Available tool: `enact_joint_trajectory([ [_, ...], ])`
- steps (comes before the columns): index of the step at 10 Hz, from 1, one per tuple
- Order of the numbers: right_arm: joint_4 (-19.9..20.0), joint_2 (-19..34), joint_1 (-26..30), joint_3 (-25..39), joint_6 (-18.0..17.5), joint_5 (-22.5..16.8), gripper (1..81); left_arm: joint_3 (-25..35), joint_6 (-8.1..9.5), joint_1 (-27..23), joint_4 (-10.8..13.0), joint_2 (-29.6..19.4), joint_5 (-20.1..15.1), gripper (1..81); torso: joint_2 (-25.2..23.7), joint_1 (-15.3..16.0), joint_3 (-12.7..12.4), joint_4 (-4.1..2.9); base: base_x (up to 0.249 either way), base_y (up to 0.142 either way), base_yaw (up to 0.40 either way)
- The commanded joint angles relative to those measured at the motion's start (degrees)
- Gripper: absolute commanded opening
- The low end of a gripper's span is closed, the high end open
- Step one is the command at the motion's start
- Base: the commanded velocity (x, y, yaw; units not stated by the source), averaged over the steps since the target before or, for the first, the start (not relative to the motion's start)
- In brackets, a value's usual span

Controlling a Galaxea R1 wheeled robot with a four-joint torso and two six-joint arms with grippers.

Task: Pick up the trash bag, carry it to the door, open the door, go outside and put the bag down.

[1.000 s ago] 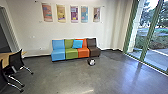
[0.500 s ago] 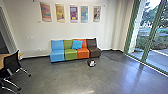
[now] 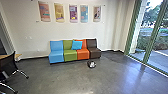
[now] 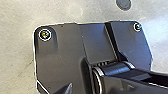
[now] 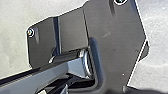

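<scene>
- A rounded black-and-white object [image 3: 91, 64], unclear if the trash bag, sits on glossy grey floor [image 3: 75, 77] near a boxy sofa [image 3: 70, 55].
- Tall green-framed glass [image 3: 158, 56] stands at right.
- Left and right jaws: opening, hold indiscernible.

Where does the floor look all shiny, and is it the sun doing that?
Head view: bluish glare on the floor near the tall glass, probably daylight, plus a bright patch nearer the robot; left wrist view: bluish glow beside the robot's dark plate; right wrist view: pale, washed-out floor.
</scene>
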State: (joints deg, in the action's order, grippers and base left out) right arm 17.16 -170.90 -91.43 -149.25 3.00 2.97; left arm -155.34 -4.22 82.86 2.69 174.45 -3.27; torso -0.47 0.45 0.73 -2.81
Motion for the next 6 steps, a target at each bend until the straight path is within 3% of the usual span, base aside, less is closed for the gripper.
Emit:
enact_joint_trajectory([
  [1,0.1,0.1,2.3,0.3,0.2,-3.8,81.1,0.2,0.08,-3.6,-0.2,0.2,-3.1,81.1,0.0,0.0,0.0,0.00,0.186,0.000,0.000],
  [6,0.1,0.1,2.3,0.3,0.3,-3.8,81.1,0.2,0.09,-3.6,-0.2,0.1,-3.1,81.1,0.0,0.0,0.0,0.00,0.187,0.000,0.000],
])
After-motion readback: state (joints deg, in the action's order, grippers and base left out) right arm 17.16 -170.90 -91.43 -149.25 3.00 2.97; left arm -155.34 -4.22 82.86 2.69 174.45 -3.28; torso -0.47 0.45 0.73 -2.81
